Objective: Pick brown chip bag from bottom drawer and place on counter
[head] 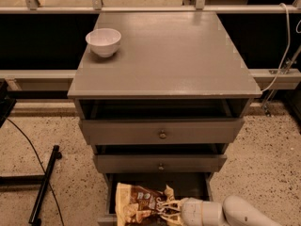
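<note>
Brown chip bag (138,206) being lifted out of open bottom drawer (193,185), tilted, tan end to the left. Gripper (170,210) at bag's right end in the drawer mouth, jaws pinching the crinkled edge. Arm (235,213) at lower right. Counter (174,55) above, with white bowl (103,41) near back-left corner. Top drawer (162,132) and middle drawer (161,164) partly pulled out.
</note>
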`<action>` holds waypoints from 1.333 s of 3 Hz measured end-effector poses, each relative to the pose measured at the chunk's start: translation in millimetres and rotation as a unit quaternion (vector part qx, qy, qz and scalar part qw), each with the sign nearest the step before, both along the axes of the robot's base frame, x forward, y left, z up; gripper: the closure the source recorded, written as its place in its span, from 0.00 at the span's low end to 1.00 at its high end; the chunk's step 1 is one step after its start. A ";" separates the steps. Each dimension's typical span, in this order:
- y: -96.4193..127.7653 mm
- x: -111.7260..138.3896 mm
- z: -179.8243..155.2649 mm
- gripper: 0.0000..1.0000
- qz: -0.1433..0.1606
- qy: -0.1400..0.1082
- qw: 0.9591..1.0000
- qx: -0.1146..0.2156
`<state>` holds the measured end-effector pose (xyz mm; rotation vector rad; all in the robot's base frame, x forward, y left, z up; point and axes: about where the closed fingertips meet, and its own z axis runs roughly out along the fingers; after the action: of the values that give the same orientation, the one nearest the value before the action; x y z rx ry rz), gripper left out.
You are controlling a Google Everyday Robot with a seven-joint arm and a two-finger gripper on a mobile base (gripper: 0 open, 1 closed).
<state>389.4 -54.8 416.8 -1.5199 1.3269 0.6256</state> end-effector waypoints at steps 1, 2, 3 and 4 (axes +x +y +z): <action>-2.1 7.1 26.5 1.00 0.028 -0.022 0.999 0.004; -1.5 -4.9 103.2 1.00 0.083 -0.076 0.993 0.025; 3.4 -24.1 188.4 1.00 0.121 -0.129 0.984 0.011; -8.9 -27.1 266.9 1.00 0.141 -0.151 0.978 -0.009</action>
<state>362.3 -63.7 683.7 -1.7572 0.8971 0.5312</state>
